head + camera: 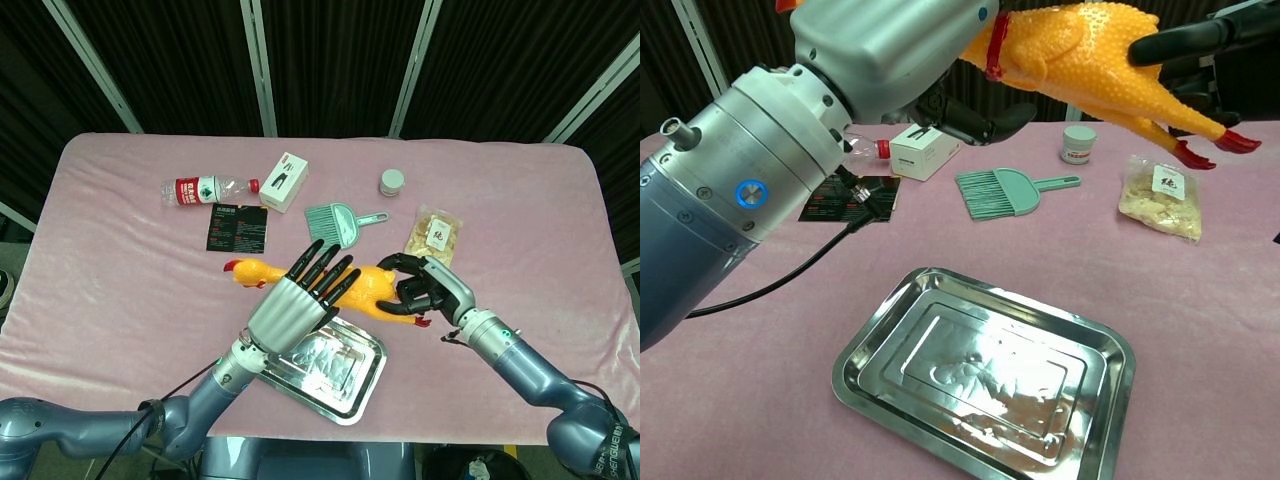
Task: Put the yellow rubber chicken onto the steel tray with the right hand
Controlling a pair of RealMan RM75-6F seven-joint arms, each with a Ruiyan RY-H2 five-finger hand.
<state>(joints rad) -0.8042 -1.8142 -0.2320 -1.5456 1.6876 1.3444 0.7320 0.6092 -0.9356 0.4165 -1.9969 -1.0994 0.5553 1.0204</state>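
Observation:
The yellow rubber chicken (372,288) hangs in the air above the table, its red-combed head (235,268) pointing left. My right hand (425,290) grips it at the rear, by the legs. In the chest view the chicken (1090,50) is high at the top, held by the right hand (1205,45). My left hand (295,308) hovers with its fingers spread straight, crossing the chicken's neck and hiding that part; it holds nothing. The steel tray (345,380) lies empty near the front edge, below both hands, and fills the lower chest view as the tray (880,340).
At the back stand a water bottle (210,188), a white box (284,181), a black card (237,227), a green dustpan brush (335,222), a small jar (392,181) and a snack bag (434,237). Pink cloth covers the table.

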